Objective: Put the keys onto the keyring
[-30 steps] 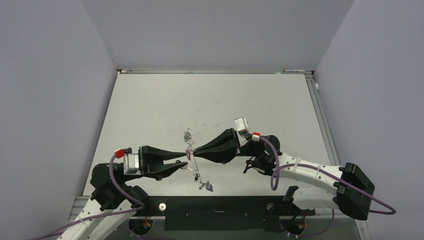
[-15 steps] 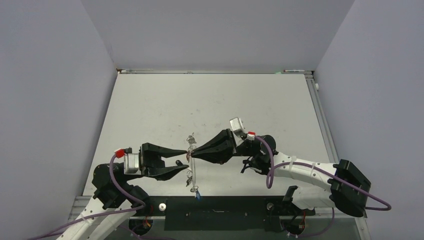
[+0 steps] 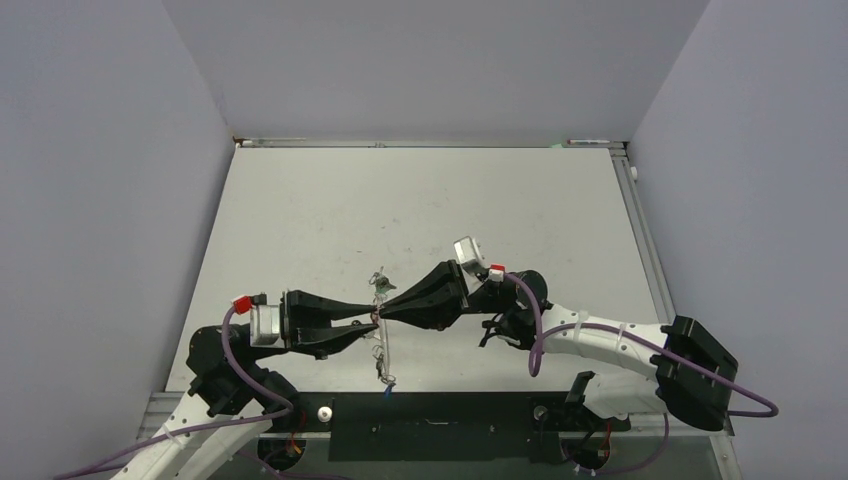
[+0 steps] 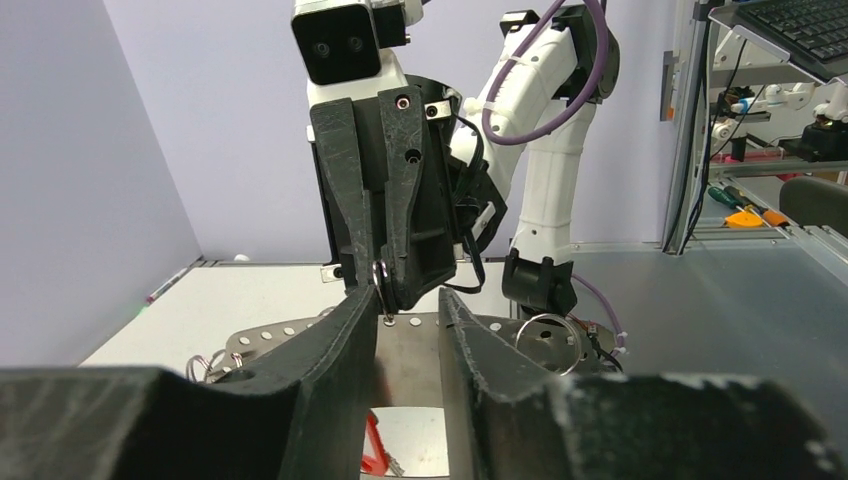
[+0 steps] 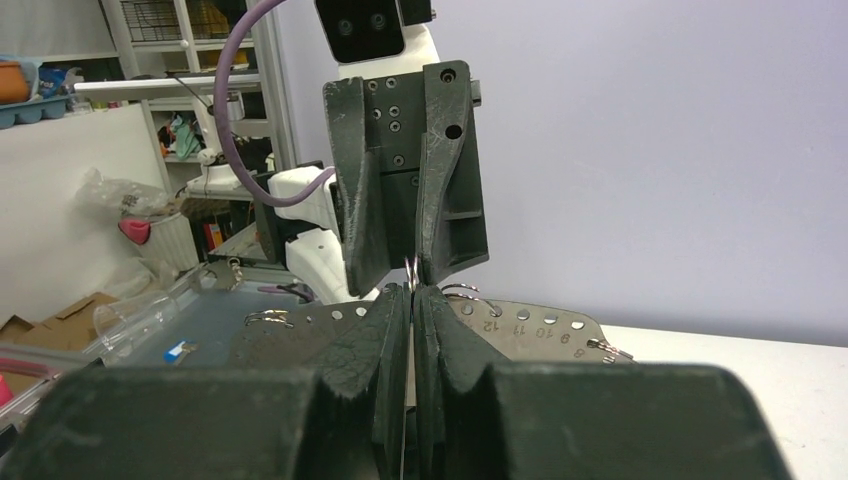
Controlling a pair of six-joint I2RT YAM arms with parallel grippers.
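A grey metal plate (image 5: 540, 325) with a row of numbered holes and small split rings hangs in the air between my grippers, edge-on in the top view (image 3: 381, 345). The keyring (image 4: 548, 343), a large thin loop, shows at the plate's right side. My right gripper (image 5: 411, 292) (image 3: 385, 312) is shut on a small silver ring (image 5: 411, 268) that sticks up from its tips. My left gripper (image 4: 405, 300) (image 3: 372, 318) is open, and its left finger (image 4: 350, 320) touches that ring (image 4: 381, 272). A red tag (image 4: 372, 445) dangles below, and a blue tag (image 3: 387, 392) hangs at the bottom.
The white table (image 3: 420, 210) has grey walls on three sides. A black base bar (image 3: 430, 420) runs along the near edge. More small rings hang on the plate's rim (image 5: 268, 318) (image 5: 605, 350).
The plate and its dangling tags have swung from slanting right to hanging straight, and the blue tag has moved left. My right gripper has shifted slightly left. My left fingers have narrowed.
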